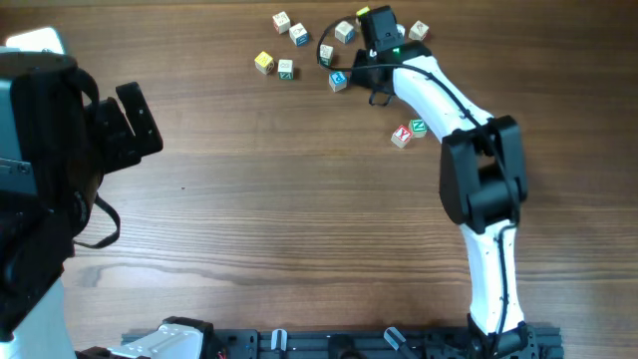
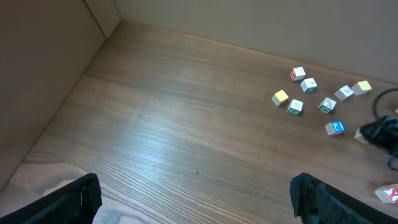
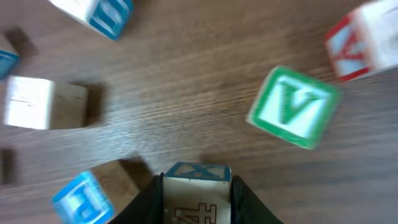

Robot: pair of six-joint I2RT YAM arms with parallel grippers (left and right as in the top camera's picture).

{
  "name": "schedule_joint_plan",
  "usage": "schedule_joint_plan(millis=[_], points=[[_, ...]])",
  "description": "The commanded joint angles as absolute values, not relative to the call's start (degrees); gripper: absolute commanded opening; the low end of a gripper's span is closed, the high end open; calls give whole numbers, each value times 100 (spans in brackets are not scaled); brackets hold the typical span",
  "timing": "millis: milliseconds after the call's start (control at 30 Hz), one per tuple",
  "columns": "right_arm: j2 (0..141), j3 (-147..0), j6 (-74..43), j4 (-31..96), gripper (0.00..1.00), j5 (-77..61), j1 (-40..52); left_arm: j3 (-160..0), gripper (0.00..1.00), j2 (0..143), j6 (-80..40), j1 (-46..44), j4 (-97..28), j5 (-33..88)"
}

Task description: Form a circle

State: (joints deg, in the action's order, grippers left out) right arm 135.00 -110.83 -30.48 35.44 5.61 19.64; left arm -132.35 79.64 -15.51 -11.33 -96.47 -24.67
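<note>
**Right gripper clamped on one cube, circle not closed**

Right wrist view (blurred): right gripper (image 3: 198,190) fingers (image 3: 144,204) sit flush against both sides of a blue-X cube (image 3: 198,180) at bottom centre. Can't tell if the cube is off the wood.
- blue P cube (image 3: 84,198) just beside the left-hand finger
- green V cube (image 3: 292,107) up and to the right, apart from the held one
- red-print cube (image 3: 364,40) at the top right edge, near the V cube, not touching
- plain pale cube (image 3: 37,102) at left, blue-print cube (image 3: 102,12) at the top edge

Overhead: right gripper (image 1: 374,45) is at the far side of the wooden table (image 1: 249,199), in among the cubes. The circle (image 1: 326,54) is only a loose open arc. Four cubes are grouped to the left of the gripper, three close around it, one just to its right. A red and green pair (image 1: 401,136) lies side by side next to the white arm link, apart from the rest.

Left gripper (image 2: 193,193): fingers wide apart, nothing between them, at the table's left side, well apart from the cubes
</note>
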Motion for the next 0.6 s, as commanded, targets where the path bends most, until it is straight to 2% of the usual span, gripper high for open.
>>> schedule_joint_plan(millis=[0,100,233,400,567], points=[[12145,-11177,-3002,3876,23,950,1914,-13231,100,7966,-1540,-1107,-9649,-2558],[11463,-11177,-3063,4504,22,1066,1806,-13231,100,7966,-1540,-1107,-9649,-2558],[10763,-11177,-3815,5883,22,1251,1538,-13231,100,7966,-1540,-1107,-9649,-2558],[10654,-11087,-4536,7310,21,1262,1007,-13231,100,7966,-1540,-1107,-9649,-2558],[10654,-10440,-4674,7419,22,1153,622,-13231,100,7966,-1540,-1107,-9649,-2558]])
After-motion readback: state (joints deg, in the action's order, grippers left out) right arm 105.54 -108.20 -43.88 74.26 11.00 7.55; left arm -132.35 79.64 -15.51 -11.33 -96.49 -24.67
